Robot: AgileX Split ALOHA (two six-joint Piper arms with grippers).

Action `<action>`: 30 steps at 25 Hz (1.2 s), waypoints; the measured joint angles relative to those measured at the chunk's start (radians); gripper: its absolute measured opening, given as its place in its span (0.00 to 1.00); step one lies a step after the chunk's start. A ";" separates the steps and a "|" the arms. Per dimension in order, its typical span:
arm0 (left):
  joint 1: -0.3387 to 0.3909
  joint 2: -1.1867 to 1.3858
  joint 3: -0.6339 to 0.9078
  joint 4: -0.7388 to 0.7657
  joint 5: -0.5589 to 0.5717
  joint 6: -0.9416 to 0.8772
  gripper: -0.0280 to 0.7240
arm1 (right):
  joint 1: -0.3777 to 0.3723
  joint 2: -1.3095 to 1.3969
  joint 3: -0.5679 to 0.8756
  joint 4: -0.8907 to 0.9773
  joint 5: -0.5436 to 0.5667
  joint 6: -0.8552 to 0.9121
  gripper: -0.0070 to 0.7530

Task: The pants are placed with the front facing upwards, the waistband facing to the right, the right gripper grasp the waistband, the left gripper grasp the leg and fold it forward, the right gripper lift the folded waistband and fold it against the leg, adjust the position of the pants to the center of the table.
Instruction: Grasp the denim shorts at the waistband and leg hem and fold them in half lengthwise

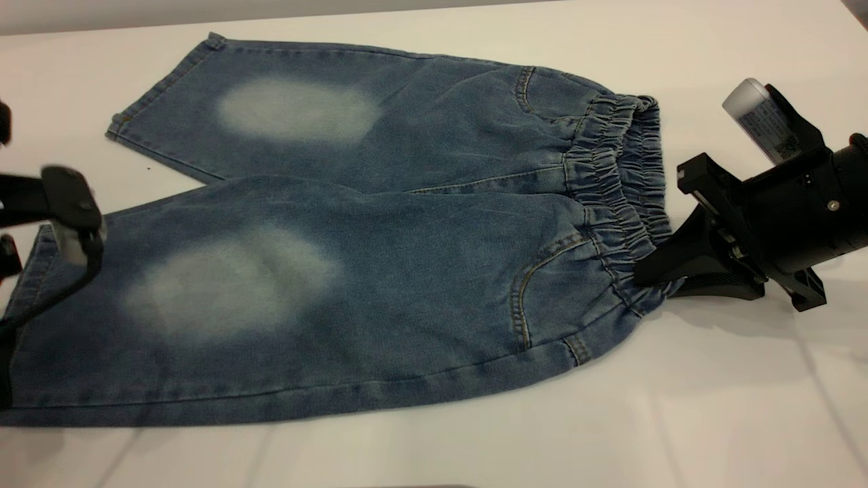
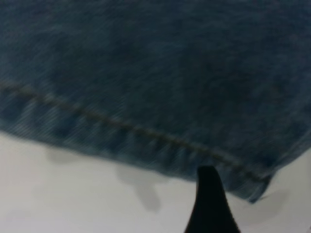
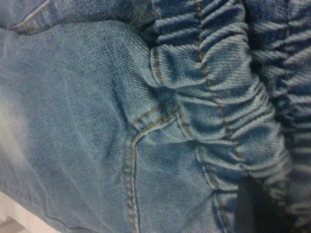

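Observation:
The pants (image 1: 352, 257) lie flat on the white table (image 1: 712, 407), front up, legs to the left and waistband (image 1: 614, 183) to the right. My right gripper (image 1: 654, 285) is at the waistband's near corner with one finger on top of the gathered denim and the other low against the table, shut on the fabric. In the right wrist view a dark fingertip (image 3: 252, 206) presses on the ruched waistband (image 3: 218, 97). My left gripper (image 1: 37, 254) hovers over the hem of the near leg, open. In the left wrist view one finger (image 2: 209, 204) points at the hem (image 2: 121, 133) near its corner.
Bare white tabletop surrounds the pants, with wide room in front (image 1: 475, 447) and to the right. The far leg (image 1: 271, 108) reaches toward the table's back edge. The right arm's white labelled cylinder (image 1: 759, 118) sticks up behind its gripper.

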 joint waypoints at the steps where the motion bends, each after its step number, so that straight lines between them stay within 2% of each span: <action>1: 0.000 0.001 0.007 -0.014 -0.004 0.033 0.63 | 0.000 0.000 0.000 0.000 0.000 -0.001 0.07; 8: 0.000 0.001 0.097 -0.022 -0.141 0.118 0.63 | 0.000 0.000 0.000 0.000 0.000 -0.004 0.07; 15: 0.000 -0.020 0.179 0.066 -0.275 0.118 0.63 | 0.000 0.000 0.000 0.000 0.000 -0.004 0.07; 30: 0.000 -0.102 0.196 0.091 -0.314 0.124 0.62 | 0.000 0.000 0.000 0.000 0.000 -0.004 0.08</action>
